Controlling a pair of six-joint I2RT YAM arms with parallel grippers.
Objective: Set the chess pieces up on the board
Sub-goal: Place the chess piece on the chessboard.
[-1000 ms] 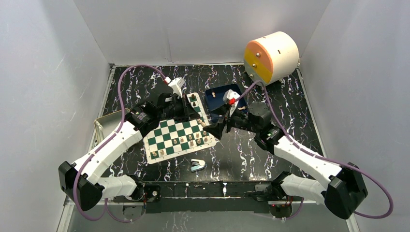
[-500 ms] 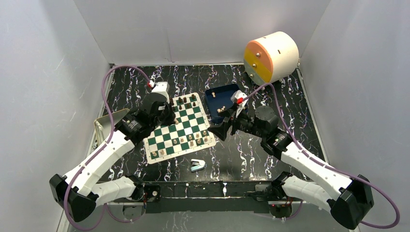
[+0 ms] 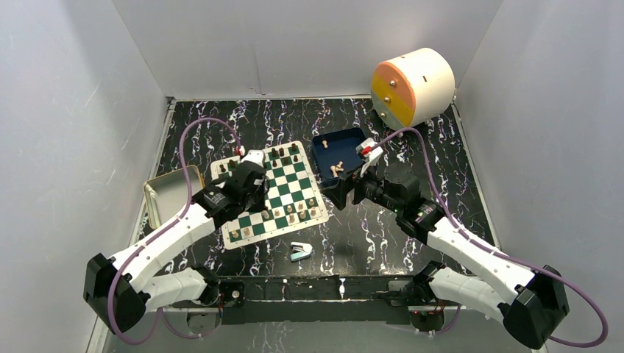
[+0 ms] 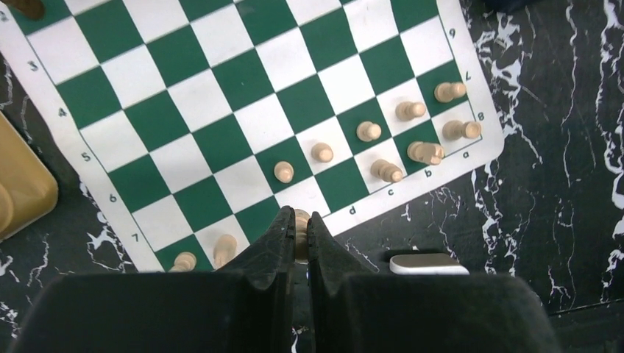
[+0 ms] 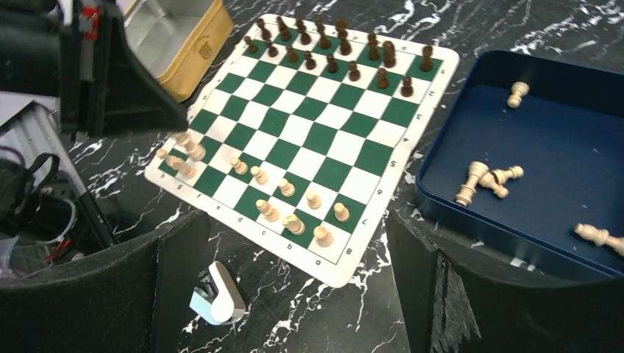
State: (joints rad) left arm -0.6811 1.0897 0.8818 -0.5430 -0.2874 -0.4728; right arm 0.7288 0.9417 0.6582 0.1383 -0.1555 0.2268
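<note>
Left gripper (image 4: 298,218): clamped on tan piece (image 4: 300,234), at board's (image 4: 221,110) 6 o'clock edge.
Right gripper (image 5: 294,228): jaws held wide apart; tray (image 5: 559,147) seen at 2 o'clock.

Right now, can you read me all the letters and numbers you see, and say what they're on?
"3", "4", "5", "6", "7": white border of the chessboard, left wrist view.
"a", "b", "c", "d": same border, near edge.
"6", "7", "8", upside down: same border, by the "a" corner.
Mark on the yellow tin: too blurred to read.
</note>
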